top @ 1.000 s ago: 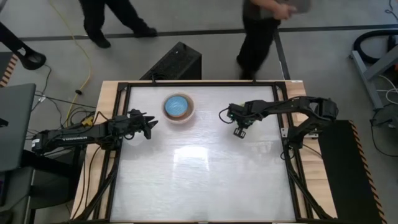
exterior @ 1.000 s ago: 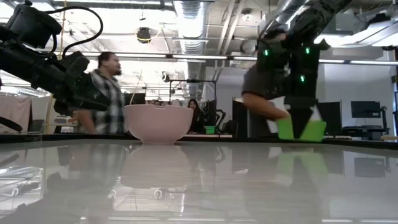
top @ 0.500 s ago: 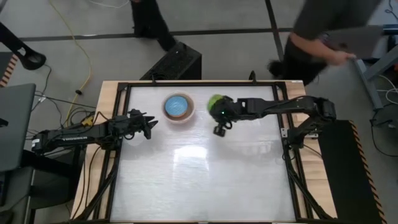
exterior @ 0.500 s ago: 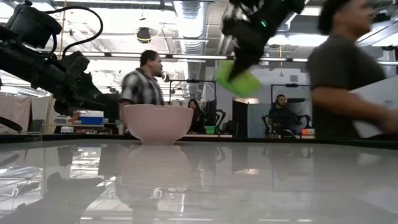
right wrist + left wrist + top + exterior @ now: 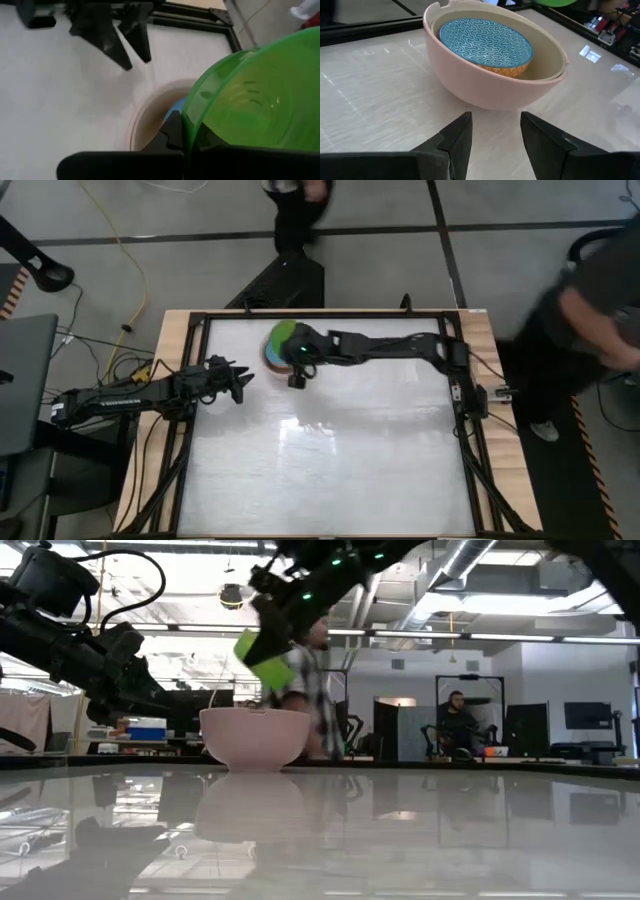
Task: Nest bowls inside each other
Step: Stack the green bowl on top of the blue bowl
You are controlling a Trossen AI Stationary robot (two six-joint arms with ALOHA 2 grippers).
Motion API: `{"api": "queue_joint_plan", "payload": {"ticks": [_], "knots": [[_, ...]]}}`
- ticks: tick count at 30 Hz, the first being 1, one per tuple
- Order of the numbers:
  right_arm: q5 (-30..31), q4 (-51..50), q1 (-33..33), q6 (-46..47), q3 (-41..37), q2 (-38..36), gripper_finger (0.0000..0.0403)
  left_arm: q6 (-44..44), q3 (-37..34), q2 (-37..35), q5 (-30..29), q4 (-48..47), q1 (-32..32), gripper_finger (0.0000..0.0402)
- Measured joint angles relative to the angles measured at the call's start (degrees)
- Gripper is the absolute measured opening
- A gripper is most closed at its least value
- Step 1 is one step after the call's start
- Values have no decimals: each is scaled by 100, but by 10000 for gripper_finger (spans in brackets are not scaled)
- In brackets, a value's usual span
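A stack of bowls stands on its base at the table's far middle: a cream-pink outer bowl, a grey-beige bowl in it, and a blue patterned bowl innermost. My right gripper is shut on the small green bowl, which hangs tilted just above the stack and also shows in the low view. My left gripper stands open and empty on the table's left side, pointing at the stack from a short distance. My right gripper holds the green bowl by its rim, the wall between its two fingers, one dark finger outside and the other showing dimly through the green plastic. The arm reaches in from the table's right, slanting down. The bowl is lifted clear and tipped over the stack.
Black frame rails border the white tabletop, which lies open toward the near edge. People walk in the room beyond the far edge and stand at the table's right.
My right gripper has swept from the table's right half toward the stack at the far left, rising as it went and rolling its wrist. The green bowl has gone with it, lifted from table height to above the stack and tipped.
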Motion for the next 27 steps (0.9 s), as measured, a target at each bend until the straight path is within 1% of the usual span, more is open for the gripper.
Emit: {"api": "queue_joint_plan", "payload": {"ticks": [2, 5, 8, 10, 14, 23, 27], "knots": [[-191, -425, -110, -13, 619, 387, 3, 0, 0, -1, 9, 0, 0, 158], [-236, -1150, -247, -19, 1384, 909, 3, 0, 0, 0, 10, 0, 0, 158], [-242, -1493, -336, -17, 1902, 1325, 3, 0, 0, 0, 11, 0, 0, 158], [-301, -1533, -345, -15, 2130, 1547, 3, 0, 0, 0, 10, 0, 0, 158], [-359, -1626, -341, -13, 2206, 1751, 3, 1, 0, 0, 11, -2, 0, 158], [-366, -2068, -369, 43, 2211, 1728, 3, 0, 0, 0, 18, -2, 0, 158], [-431, -2111, -364, 68, 2127, 1734, 3, 1, 0, 0, 20, -2, 0, 158]]}}
